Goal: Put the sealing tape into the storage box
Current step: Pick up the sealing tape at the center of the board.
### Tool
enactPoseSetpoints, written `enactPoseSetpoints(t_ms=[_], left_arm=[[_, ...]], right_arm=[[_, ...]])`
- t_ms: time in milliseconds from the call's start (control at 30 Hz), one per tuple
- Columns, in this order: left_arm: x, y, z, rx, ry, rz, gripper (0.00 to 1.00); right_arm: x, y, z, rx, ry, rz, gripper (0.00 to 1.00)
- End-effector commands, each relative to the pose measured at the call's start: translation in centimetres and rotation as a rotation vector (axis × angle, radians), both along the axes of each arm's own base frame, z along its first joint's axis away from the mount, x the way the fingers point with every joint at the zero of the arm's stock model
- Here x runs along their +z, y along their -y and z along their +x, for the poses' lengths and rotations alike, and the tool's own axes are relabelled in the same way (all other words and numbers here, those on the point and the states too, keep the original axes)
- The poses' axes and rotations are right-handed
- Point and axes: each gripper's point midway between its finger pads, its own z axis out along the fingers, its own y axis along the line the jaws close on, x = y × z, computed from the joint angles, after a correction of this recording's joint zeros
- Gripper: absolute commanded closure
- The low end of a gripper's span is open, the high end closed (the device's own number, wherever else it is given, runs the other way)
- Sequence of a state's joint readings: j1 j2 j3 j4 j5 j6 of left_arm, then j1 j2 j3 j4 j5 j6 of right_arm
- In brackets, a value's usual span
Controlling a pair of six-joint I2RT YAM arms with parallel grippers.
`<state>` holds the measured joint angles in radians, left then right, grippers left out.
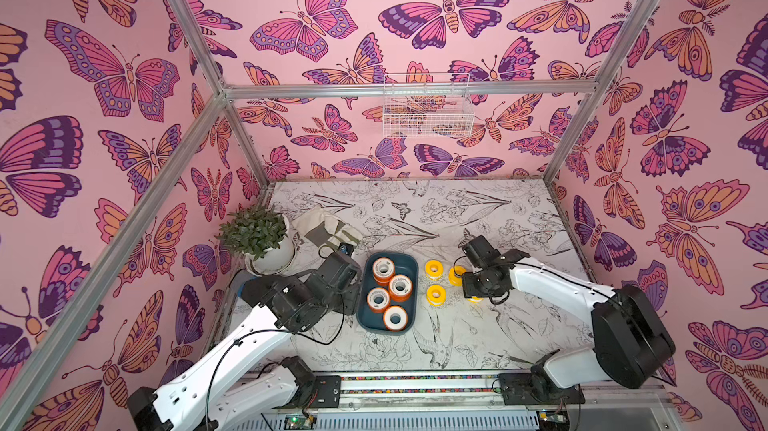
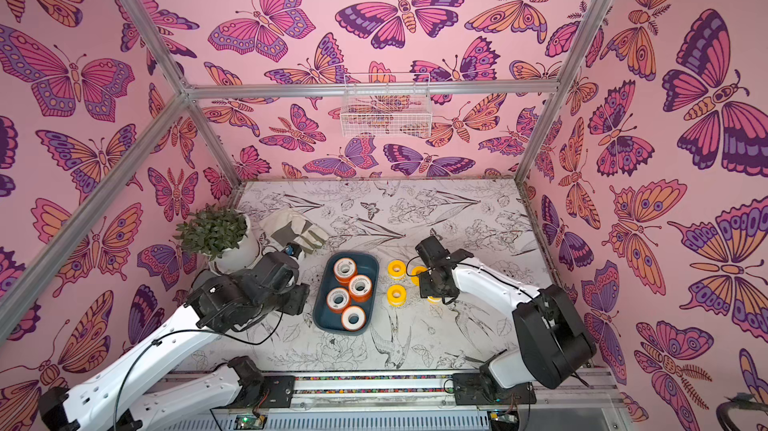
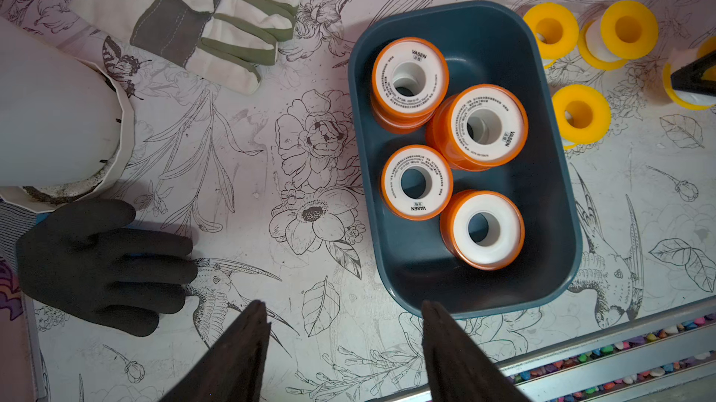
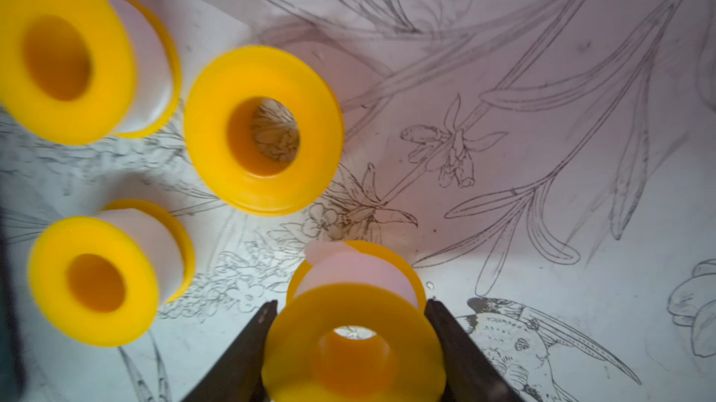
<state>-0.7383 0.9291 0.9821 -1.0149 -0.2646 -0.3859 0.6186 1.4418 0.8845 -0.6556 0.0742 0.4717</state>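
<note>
The storage box [image 1: 410, 269] [image 2: 370, 265] [image 3: 534, 206] is a dark teal tray at mid-table holding several orange, white-faced sealing tape spools [image 1: 383, 269] [image 3: 480, 127]. Right of it, yellow spools [image 1: 434, 268] [image 4: 263, 129] stand on the table in a cluster. My right gripper [image 4: 351, 302] is shut on one yellow spool [image 4: 352, 342], a finger pressed against each side of its flange. I cannot tell whether that spool is off the table. My left gripper [image 3: 344, 303] hangs open and empty over the table, just left of the tray's near end.
A potted plant [image 1: 257, 233] and a white work glove [image 1: 328, 229] lie left of the tray at the back. A black glove [image 3: 104, 264] lies beside the pot. A white wire basket [image 1: 428, 113] hangs on the back wall. A metal rail [image 1: 415, 383] runs along the front edge.
</note>
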Motion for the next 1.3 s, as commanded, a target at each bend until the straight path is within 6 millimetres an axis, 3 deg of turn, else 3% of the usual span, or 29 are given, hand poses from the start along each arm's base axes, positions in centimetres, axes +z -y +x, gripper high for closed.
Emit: enactPoseSetpoints(t_ms=[0, 200, 433, 633, 833, 1033, 1267], left_arm=[[-0.2, -0.9, 0.2, 0.029, 0.02, 0.017, 0.33], [0.4, -2.3, 0.7, 0.093, 0.051, 0.021, 0.33], [0.8, -3.4, 1.0, 0.136, 0.072, 0.023, 0.31], [1.2, -3.9, 1.1, 0.158, 0.092, 0.021, 0.3], [1.2, -4.0, 1.2, 0.161, 0.094, 0.021, 0.3], [1.3, -4.1, 1.2, 0.165, 0.097, 0.026, 0.3], [1.0, -3.9, 1.2, 0.161, 0.085, 0.029, 0.3]], right_arm=[[2.6, -1.3, -0.2, 0.032, 0.029, 0.021, 0.4], [6.3, -5.4, 0.1, 0.134, 0.069, 0.073, 0.4], [9.1, -12.8, 0.0, 0.292, 0.087, 0.139, 0.4], [8.3, -19.4, -1.4, 0.434, 0.041, 0.153, 0.4], [7.2, -24.3, -2.9, 0.541, 0.006, 0.154, 0.4], [5.6, -26.5, -3.4, 0.588, -0.031, 0.136, 0.4], [4.4, -27.5, -4.1, 0.624, -0.063, 0.116, 0.4]])
